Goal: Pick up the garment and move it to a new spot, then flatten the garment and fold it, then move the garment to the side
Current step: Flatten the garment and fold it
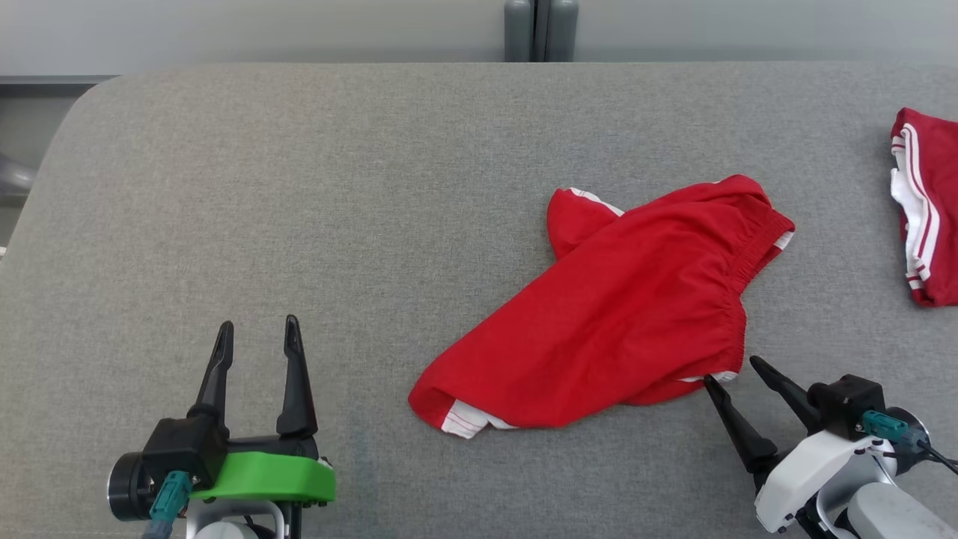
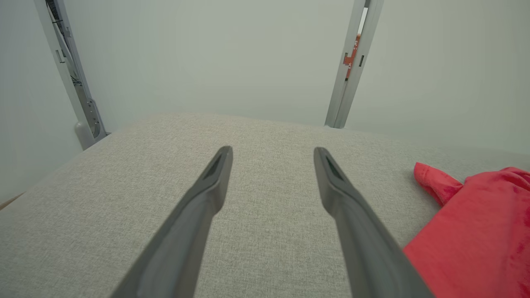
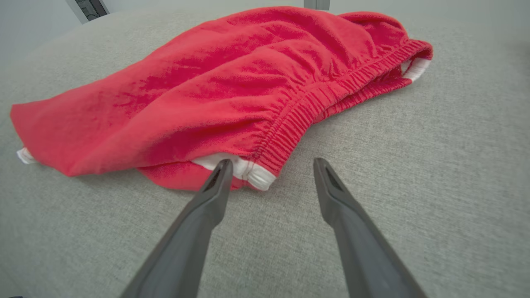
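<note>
Head view: the left gripper [image 1: 258, 323] is seen at the lower left with its fingers [image 1: 297, 374] spread wide apart. Nothing is held between them and nothing is touched; bare grey worktop [image 1: 299, 187] lies beneath. The right gripper [image 1: 730, 369] is seen at the lower right, likewise spread wide and holding nothing. It is angled toward the red garment [image 1: 614, 314], a pair of shorts with white trim. The shorts are laid crumpled right of the worktop's centre, with the elastic waistband toward the right gripper.

In the right wrist view, the tip of one finger is placed at the white edge below the waistband corner. The other finger is positioned over bare worktop just beside the waistband. Whether the first tip is in contact with the cloth cannot be determined.

The lower layers of the garment are concealed by the upper layer. One leg hem is partly tucked under at the end away from the waistband, with a white striped corner exposed. In the left wrist view the garment is cut off by the right and bottom edges. A second red-and-white garment [image 1: 924, 209] is cut off by the right edge of the head view, well apart from the first; its type cannot be made out.
</note>
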